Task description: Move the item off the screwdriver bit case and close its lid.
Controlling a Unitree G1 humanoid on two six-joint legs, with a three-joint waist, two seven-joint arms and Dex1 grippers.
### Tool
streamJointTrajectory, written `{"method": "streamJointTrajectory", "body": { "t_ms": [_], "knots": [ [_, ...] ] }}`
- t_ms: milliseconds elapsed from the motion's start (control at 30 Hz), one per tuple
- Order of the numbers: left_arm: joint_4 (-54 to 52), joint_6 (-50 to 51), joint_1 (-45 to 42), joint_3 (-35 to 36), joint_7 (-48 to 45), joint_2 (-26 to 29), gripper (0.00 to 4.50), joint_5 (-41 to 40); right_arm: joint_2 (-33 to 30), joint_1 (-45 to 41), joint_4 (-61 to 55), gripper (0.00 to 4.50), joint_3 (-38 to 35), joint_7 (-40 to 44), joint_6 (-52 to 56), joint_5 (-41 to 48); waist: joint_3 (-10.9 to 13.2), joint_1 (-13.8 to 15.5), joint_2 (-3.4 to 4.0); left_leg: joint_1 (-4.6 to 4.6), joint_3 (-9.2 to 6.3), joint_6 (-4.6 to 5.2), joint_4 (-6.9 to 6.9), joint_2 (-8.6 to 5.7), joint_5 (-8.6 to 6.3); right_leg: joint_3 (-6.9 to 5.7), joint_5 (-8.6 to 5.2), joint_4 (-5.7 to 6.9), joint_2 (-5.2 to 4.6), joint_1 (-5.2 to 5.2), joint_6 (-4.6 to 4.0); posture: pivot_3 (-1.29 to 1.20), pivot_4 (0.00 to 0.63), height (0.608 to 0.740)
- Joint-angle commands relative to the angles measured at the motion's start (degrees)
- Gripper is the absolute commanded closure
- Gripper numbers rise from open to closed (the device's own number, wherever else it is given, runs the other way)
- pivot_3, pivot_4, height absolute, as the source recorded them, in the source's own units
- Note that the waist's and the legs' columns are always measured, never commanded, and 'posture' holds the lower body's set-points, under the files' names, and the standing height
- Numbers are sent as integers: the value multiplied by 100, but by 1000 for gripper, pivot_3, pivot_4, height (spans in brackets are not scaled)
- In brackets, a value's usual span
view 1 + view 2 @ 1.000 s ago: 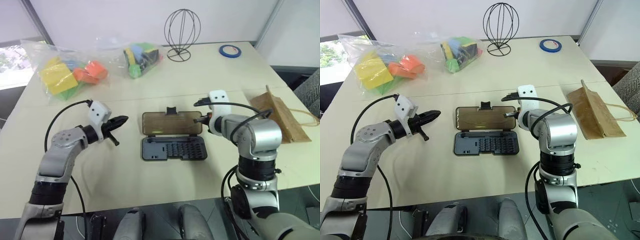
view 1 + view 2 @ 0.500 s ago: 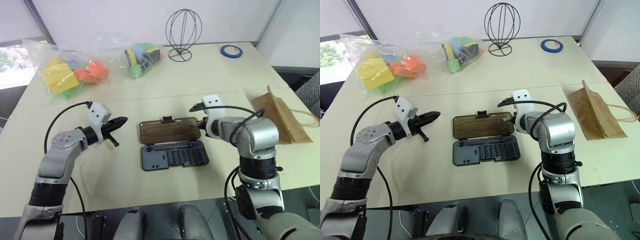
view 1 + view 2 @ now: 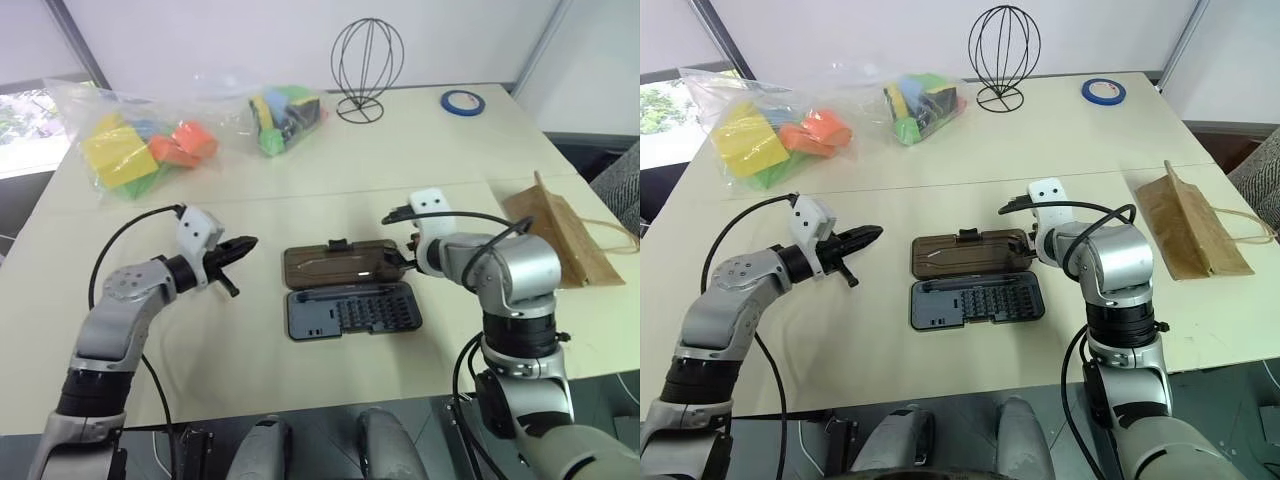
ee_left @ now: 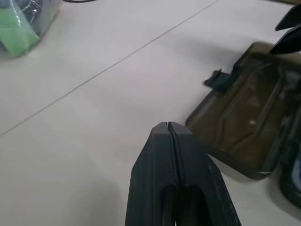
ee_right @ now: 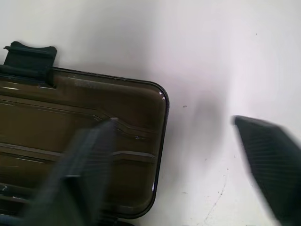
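Now my right gripper (image 5: 188, 165) hangs with its fingers spread wide over the right end of the lid (image 3: 973, 255), one finger above the panel, the other over bare table past its rounded corner. That lid is a smoky-brown see-through plastic panel with a small black latch (image 3: 966, 234) on its far edge, laid open flat on the table. Just near of it sits the open case (image 3: 975, 301), one flat dark grey-blue tray with rows of small bits. My left gripper (image 3: 243, 247) hovers to the left of the case, apart from it, fingers pressed together. One brown paper bag (image 3: 1186, 230), flat, with thin loop handles, lies well off to the right on the pale table (image 3: 940, 160). On the far side lie two clear plastic bags (image 3: 750, 125) of coloured blocks, one wire stand (image 3: 1003, 50) and one blue tape roll (image 3: 1100, 90).
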Motion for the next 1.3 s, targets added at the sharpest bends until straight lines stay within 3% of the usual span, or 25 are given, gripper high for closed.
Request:
{"method": "streamJointTrajectory", "body": {
  "t_ms": [33,200,500,667,833,1100,1300],
  "knots": [
    [-551,413,-98,122,-233,60,4500,-535,-155,-287,-410,42,-304,411,-460,262,0,-2,0,0,0,0,0,0,0,0,0,0,0,0,0,0,150,740],
    [-1149,966,-54,-65,-773,247,4500,-1154,-478,-408,-435,42,-323,941,-1206,516,0,-5,-1,-1,0,1,0,1,0,0,0,-2,1,0,0,0,150,740],
    [-1158,1220,-118,-737,-1579,374,4500,-1372,-596,-501,112,42,-144,1387,-2183,615,1,-6,-1,0,3,2,0,3,-1,1,0,-3,3,2,0,0,150,740],
    [-318,621,-201,-1578,-2123,392,4500,-606,-817,-424,534,42,331,1573,-2923,336,1,-4,-1,1,11,2,2,1,0,1,0,-4,2,4,0,0,150,740],
    [995,-340,-347,-2274,-2283,32,4500,297,-1210,-487,900,42,784,1925,-3035,190,-2,17,4,0,14,2,3,1,0,-1,0,-5,2,4,0,0,150,740],
    [1549,-924,-447,-2346,-2430,-167,4500,602,-2348,-641,1223,42,1890,3669,-4045,-80,-7,13,6,7,14,6,13,-1,-1,-8,0,-16,2,28,0,0,150,740],
    [1576,-989,-446,-2305,-2437,-134,4500,619,-2135,-879,1997,42,1988,4083,-4462,-231,-8,7,6,20,11,34,16,1,-17,-8,0,-15,3,42,0,0,150,740]
  ]
}}
